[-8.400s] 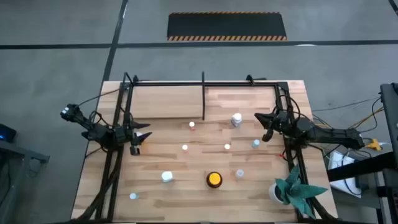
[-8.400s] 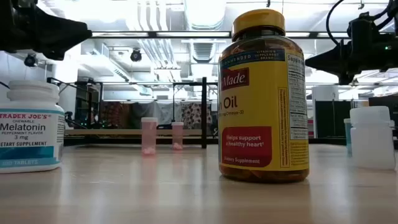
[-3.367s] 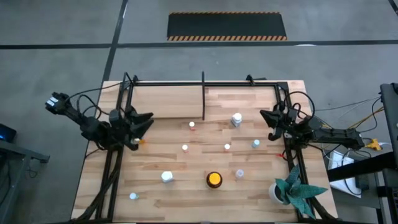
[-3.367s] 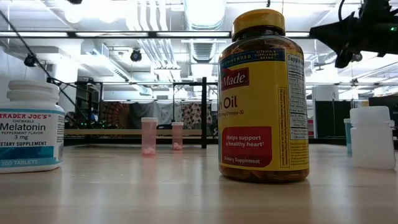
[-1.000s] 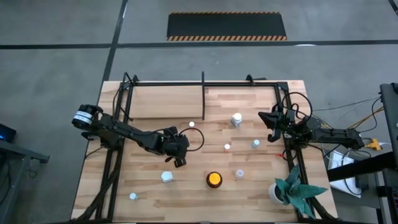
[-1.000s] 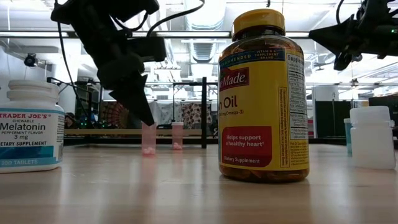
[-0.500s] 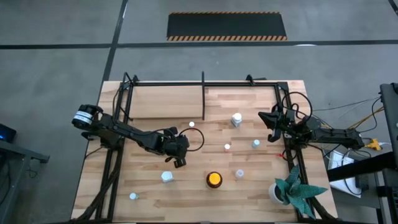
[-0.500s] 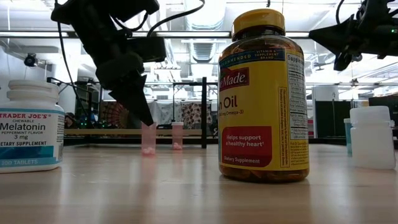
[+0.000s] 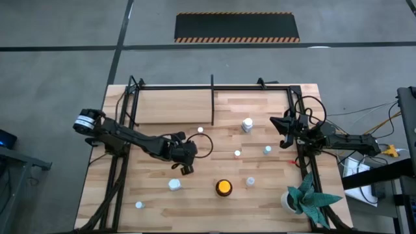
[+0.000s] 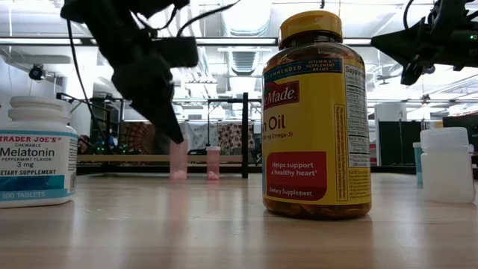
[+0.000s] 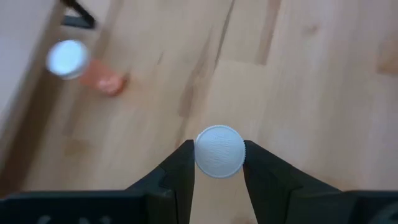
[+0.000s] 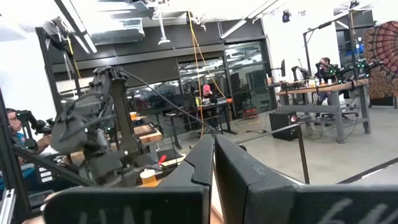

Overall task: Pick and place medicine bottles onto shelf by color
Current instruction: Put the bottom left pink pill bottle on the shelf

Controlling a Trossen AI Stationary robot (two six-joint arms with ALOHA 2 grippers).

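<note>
My left gripper (image 9: 187,158) stands over the middle of the table, shut on a small pink bottle with a white cap (image 11: 219,151). The bottle also shows in the low view (image 10: 178,163). My right gripper (image 9: 281,129) is shut and empty, held in the air by the shelf's right end; its fingers show closed together in the right wrist view (image 12: 212,158). The shelf (image 9: 212,104), a black tube frame with a wooden board and a divider post, stands along the far edge. The amber jar (image 9: 223,187) stands near the front middle. My left gripper pinches the bottle's round white cap (image 11: 200,155) between its two fingers, one on each side. The fingers come from above, pointing down. The bottle hangs upright below them, its base (image 10: 178,177) at or just above the table.
Other bottles stand about the table: a white one (image 9: 247,124), white-capped small ones (image 9: 200,130) (image 9: 237,153), pale blue ones (image 9: 267,150) (image 9: 251,181), a white one (image 9: 174,184) and one at the front left (image 9: 139,205). A potted plant (image 9: 305,198) is at the front right.
My left gripper has gone up a little with the small pink bottle, whose base stands slightly higher in the low view than before. It stays upright.
</note>
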